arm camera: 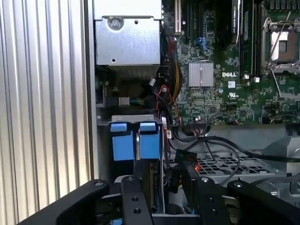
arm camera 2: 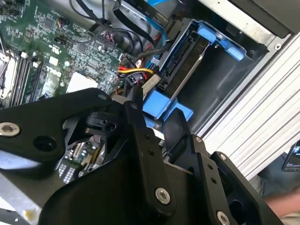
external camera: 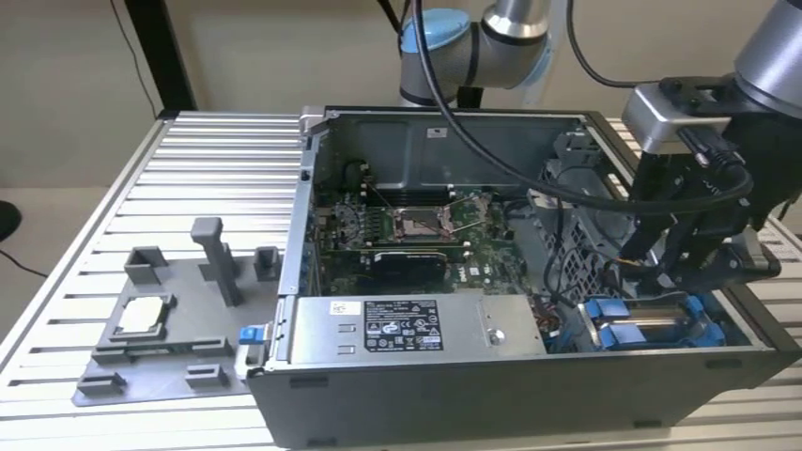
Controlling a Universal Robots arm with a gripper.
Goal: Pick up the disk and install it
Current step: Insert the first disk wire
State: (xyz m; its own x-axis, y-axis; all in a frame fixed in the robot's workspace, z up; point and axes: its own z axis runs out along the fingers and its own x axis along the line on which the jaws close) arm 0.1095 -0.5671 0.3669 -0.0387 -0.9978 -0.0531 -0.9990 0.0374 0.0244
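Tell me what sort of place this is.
Probably a robotics lab bench for computer assembly: an open computer case on a slotted aluminium table, a grey parts fixture beside it, and the arm's gripper reaching into the case.

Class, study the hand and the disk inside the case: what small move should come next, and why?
Likely a short, slow push along the bay, to seat it. The disk stands on edge in the corner bay of the case, blue carrier ends showing, with the hand right at its near end.
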